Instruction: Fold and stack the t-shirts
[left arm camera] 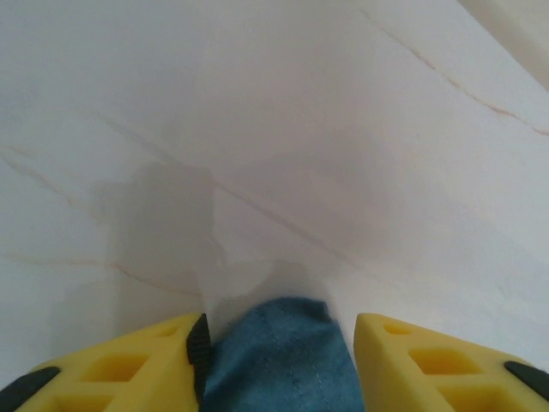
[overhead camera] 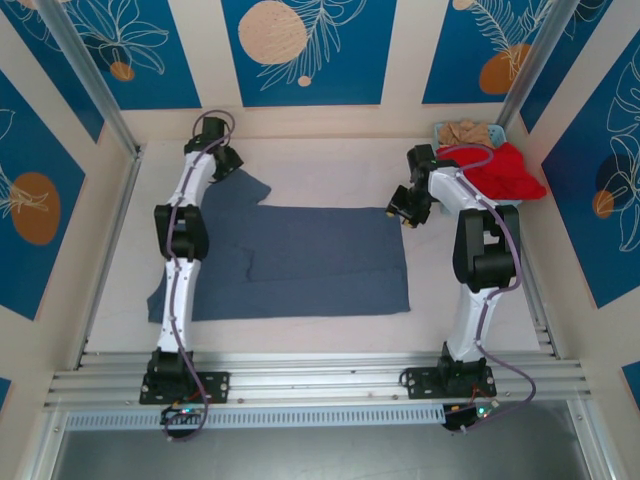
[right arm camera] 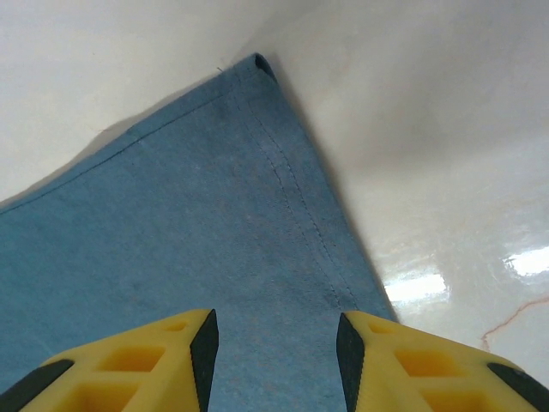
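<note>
White tabletop (overhead camera: 330, 160) carries the slate-blue t-shirt (overhead camera: 320, 260), spread flat at centre. Left gripper (left arm camera: 276, 336) sits part-open round the sleeve tip (left arm camera: 283, 373), right gripper (right arm camera: 276, 343) part-open over the hem corner (right arm camera: 256, 70); neither pinches yet. Both shd close together, then lift evenly w/o bunching.

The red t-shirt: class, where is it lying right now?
In the top external view, the red t-shirt lies bunched at the far right corner of the table, beside the beige t-shirt and just beyond the right arm.
</note>
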